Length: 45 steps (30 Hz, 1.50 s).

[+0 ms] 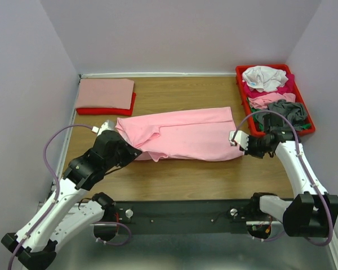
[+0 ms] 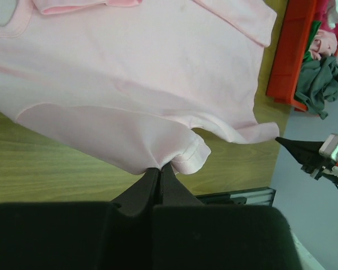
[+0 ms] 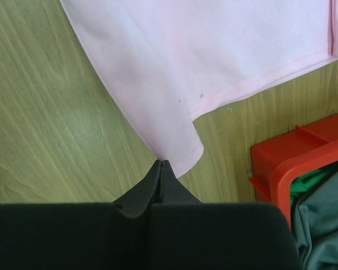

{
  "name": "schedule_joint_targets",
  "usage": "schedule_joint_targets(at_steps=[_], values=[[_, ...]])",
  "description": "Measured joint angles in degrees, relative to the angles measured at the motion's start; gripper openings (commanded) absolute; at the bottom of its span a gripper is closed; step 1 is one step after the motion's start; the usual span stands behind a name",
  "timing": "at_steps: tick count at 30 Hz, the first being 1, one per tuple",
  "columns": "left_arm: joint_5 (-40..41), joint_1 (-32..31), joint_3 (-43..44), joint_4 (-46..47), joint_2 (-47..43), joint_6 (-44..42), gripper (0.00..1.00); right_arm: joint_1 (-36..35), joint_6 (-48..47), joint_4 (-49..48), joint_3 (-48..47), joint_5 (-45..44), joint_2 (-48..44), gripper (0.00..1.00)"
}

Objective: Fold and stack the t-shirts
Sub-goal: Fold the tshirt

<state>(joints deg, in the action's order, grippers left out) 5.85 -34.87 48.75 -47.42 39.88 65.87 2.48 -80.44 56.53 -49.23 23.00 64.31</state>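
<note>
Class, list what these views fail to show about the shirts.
Top view: left arm covers the light pink cloth t-shirt's near-left corner.
Top view: piled clothes hide the red plastic tray's floor.
Top view: folded salmon shirt covers the red shirt beneath.
Wrist views: frame edges crop the pink t-shirt.

This looks like a robot test booth in a lab. Plain lilac walls box in a wooden worktop on three sides. A left arm and a right arm (cables looping loose) are bolted to a black metal rail at its near edge.
</note>
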Motion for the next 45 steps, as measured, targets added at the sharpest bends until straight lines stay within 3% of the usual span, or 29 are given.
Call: schedule_joint_targets(at_steps=[15,25,45], values=[[1.99,1.79,-1.31,2.01,4.11,-0.39,0.0,0.0,10.29,-10.91,-3.74,0.0,12.9,0.0],[2.08,9.27,-1.31,7.61,10.95,-5.86,0.0,0.0,16.9,-18.47,-9.92,0.24,25.77,0.0],[1.42,16.48,-3.96,14.08,16.61,-12.17,0.0,-0.7,22.6,-21.97,-15.32,2.78,34.01,0.0]])
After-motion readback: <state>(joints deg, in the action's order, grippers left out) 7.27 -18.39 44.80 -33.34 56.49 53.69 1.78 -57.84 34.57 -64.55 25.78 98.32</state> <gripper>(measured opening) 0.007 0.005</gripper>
